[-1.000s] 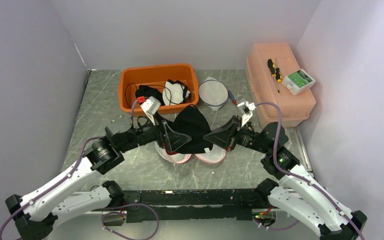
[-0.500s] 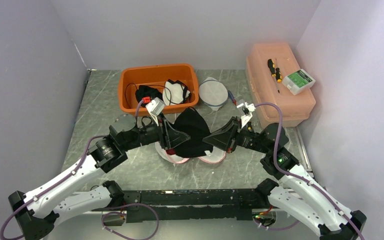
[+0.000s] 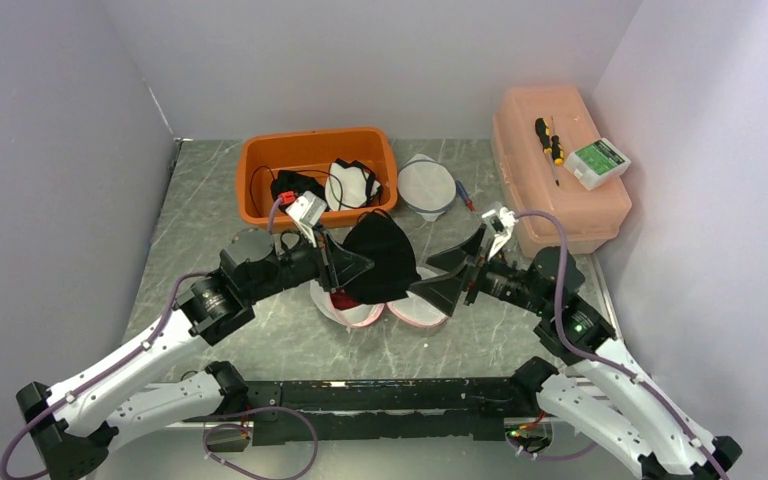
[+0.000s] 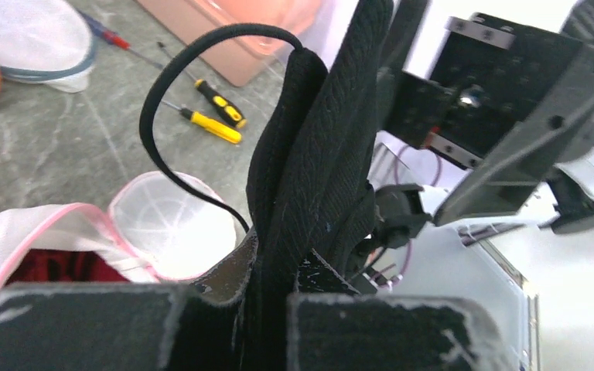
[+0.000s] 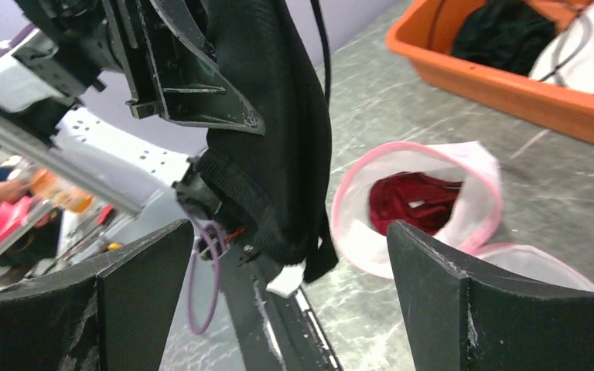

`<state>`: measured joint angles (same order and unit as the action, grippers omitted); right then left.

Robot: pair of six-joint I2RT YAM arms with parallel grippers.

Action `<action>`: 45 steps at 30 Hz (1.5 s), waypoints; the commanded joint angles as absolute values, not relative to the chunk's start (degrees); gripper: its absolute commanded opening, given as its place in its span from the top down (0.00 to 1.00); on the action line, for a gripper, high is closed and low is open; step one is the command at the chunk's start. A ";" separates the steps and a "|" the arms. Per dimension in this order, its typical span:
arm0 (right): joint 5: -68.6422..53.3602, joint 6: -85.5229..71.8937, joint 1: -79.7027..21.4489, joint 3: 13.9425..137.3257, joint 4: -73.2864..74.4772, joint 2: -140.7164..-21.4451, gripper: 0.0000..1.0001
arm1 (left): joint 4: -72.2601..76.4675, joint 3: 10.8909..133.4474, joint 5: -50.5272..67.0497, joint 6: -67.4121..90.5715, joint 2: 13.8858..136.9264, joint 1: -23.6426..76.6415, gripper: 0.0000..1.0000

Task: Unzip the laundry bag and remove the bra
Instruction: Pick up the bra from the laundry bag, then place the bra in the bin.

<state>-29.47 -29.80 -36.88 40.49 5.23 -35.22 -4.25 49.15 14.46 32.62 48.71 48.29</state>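
The white mesh laundry bag with pink trim lies open on the grey marbled table. Just above it the left gripper pinches the black fabric bra, with the right gripper spread wide alongside. An orange plastic bin stands behind.

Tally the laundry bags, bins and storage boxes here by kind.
Mesh laundry bags: 2 (pink-trimmed bag, dark-trimmed bag)
Orange bin: 1
Pink lidded box: 1
Total: 4
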 commanded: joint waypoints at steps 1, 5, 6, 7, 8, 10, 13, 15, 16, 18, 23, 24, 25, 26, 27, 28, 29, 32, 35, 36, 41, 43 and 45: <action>-16.78 -26.21 -36.81 43.95 12.60 -30.30 0.00 | -9.23 55.49 3.71 31.09 49.52 47.99 0.97; -7.04 -29.67 -36.74 39.86 12.32 -26.47 0.00 | -18.33 65.09 -7.95 27.67 56.39 47.72 0.97; -5.24 -30.45 -36.80 38.80 12.27 -25.72 0.00 | -20.24 67.86 -10.67 26.40 58.59 47.56 0.97; -3.31 -31.38 -36.79 37.86 12.53 -25.08 0.00 | -21.83 70.71 -13.06 25.43 60.78 47.00 0.97; -1.38 -32.07 -36.74 36.94 12.89 -24.54 0.00 | -23.26 73.20 -13.88 24.61 63.06 45.95 0.97; -0.18 -32.32 -36.78 34.99 13.60 -24.02 0.00 | -24.21 78.48 -11.78 23.51 68.07 41.67 0.97; -4.82 -31.72 -36.80 31.33 12.37 -24.70 0.01 | -24.77 82.58 -6.67 25.32 74.11 33.19 0.97; -7.80 -32.75 -36.76 28.56 10.86 -25.55 0.02 | -23.90 83.80 -1.06 28.25 77.31 27.38 0.97; -9.06 -33.42 -36.79 27.19 9.95 -25.77 0.02 | -22.81 83.73 1.21 29.95 78.57 24.80 0.97; -11.09 -35.21 -36.81 24.27 7.89 -25.53 0.04 | -19.95 82.69 5.38 33.90 80.92 19.89 0.97; -14.09 -37.10 -36.82 18.25 3.72 -25.04 0.05 | -16.75 81.80 13.84 39.01 88.85 8.92 0.97; -14.36 -36.87 -36.87 17.90 3.65 -25.23 0.05 | -17.23 82.48 14.11 38.66 90.65 8.09 0.97; -14.46 -36.60 -36.81 17.72 3.61 -25.37 0.05 | -17.57 83.04 14.10 38.26 92.29 7.35 0.97; -14.68 -36.30 -36.82 17.58 3.51 -25.51 0.06 | -17.65 83.30 13.95 37.97 93.69 6.85 0.97; -14.90 -35.95 -36.84 17.44 3.33 -25.57 0.06 | -17.07 83.33 14.07 37.80 94.92 6.25 0.97; -14.99 -35.75 -36.83 17.34 3.12 -25.70 0.06 | -16.05 83.17 14.90 37.60 96.35 5.67 0.97; -15.17 -35.57 -36.89 17.07 2.94 -25.74 0.06 | -15.23 83.13 15.67 37.60 97.78 5.22 0.97; -15.78 -34.90 -36.82 16.65 2.67 -25.84 0.06 | -13.52 83.77 18.31 37.82 103.05 4.13 0.97; -16.07 -33.80 -36.86 16.82 3.87 -25.72 0.06 | -14.14 85.29 17.74 37.68 107.03 3.66 0.97; -15.96 -33.38 -36.91 16.99 4.44 -25.48 0.06 | -14.53 85.65 16.97 37.35 108.00 3.61 0.97; -15.00 -31.54 -36.84 17.48 6.86 -24.00 0.06 | -15.99 86.11 12.62 35.78 110.01 3.15 0.97; -14.58 -31.14 -36.81 17.52 7.12 -23.67 0.06 | -16.17 85.88 11.47 35.24 110.31 3.13 0.97; -13.89 -31.16 -36.90 17.45 7.20 -23.72 0.06 | -16.95 86.23 10.88 34.82 111.24 3.08 0.94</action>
<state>-15.05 -32.84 -36.88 16.95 7.62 -24.34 -17.45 82.91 13.23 36.64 111.22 3.42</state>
